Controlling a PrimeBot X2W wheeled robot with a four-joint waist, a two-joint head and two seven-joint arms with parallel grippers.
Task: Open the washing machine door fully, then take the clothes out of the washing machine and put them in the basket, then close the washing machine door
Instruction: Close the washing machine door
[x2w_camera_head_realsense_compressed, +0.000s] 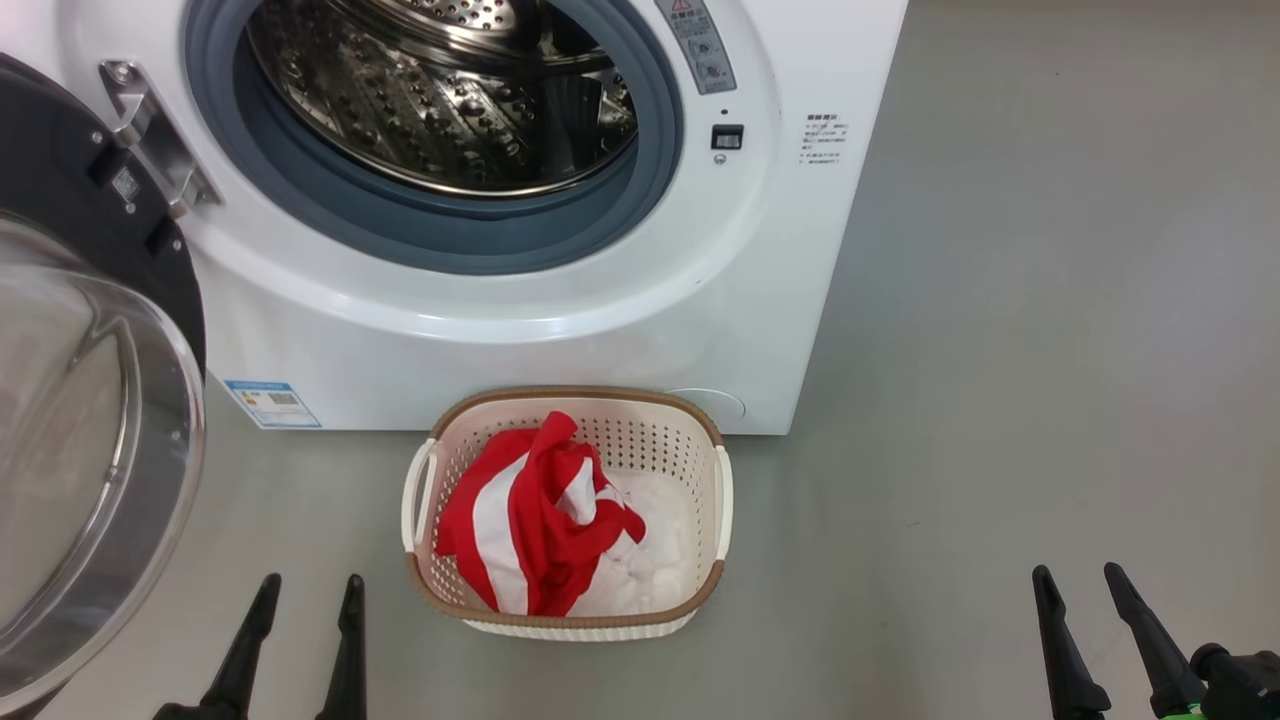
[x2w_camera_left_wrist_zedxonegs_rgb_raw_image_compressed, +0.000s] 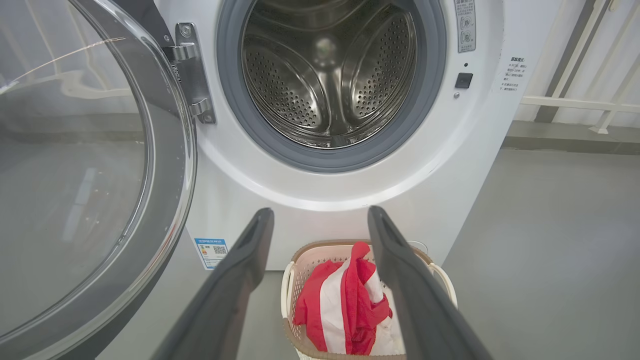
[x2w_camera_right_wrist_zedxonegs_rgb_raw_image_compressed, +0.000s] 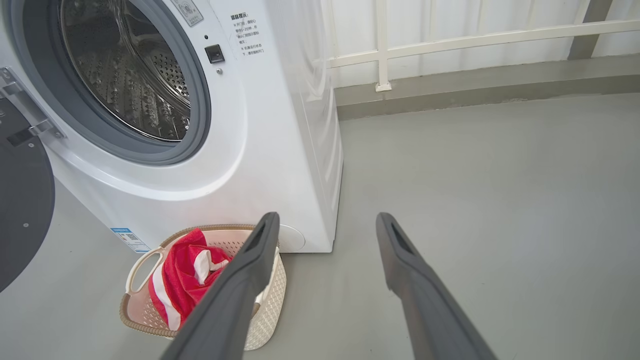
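Note:
The white washing machine (x2w_camera_head_realsense_compressed: 520, 340) stands before me with its door (x2w_camera_head_realsense_compressed: 90, 430) swung wide to the left; the steel drum (x2w_camera_head_realsense_compressed: 450, 90) looks bare. Red and white clothes (x2w_camera_head_realsense_compressed: 545, 515) lie in the cream basket (x2w_camera_head_realsense_compressed: 715, 560) on the floor in front of the machine. My left gripper (x2w_camera_head_realsense_compressed: 310, 585) is open, low at the left beside the basket, holding nothing. At the lower right, my right gripper (x2w_camera_head_realsense_compressed: 1080, 575) is open over bare floor. The left wrist view looks past its open gripper (x2w_camera_left_wrist_zedxonegs_rgb_raw_image_compressed: 320, 215) at the drum (x2w_camera_left_wrist_zedxonegs_rgb_raw_image_compressed: 330, 75), door (x2w_camera_left_wrist_zedxonegs_rgb_raw_image_compressed: 90, 175), basket (x2w_camera_left_wrist_zedxonegs_rgb_raw_image_compressed: 305, 252) and clothes (x2w_camera_left_wrist_zedxonegs_rgb_raw_image_compressed: 345, 305).
Grey floor (x2w_camera_head_realsense_compressed: 1000, 350) spreads to the right of the machine. In the right wrist view, my open right gripper (x2w_camera_right_wrist_zedxonegs_rgb_raw_image_compressed: 327, 220) points at the floor beside the machine (x2w_camera_right_wrist_zedxonegs_rgb_raw_image_compressed: 280, 150), with the basket (x2w_camera_right_wrist_zedxonegs_rgb_raw_image_compressed: 270, 295) at lower left and a white railing (x2w_camera_right_wrist_zedxonegs_rgb_raw_image_compressed: 450, 40) along the back wall.

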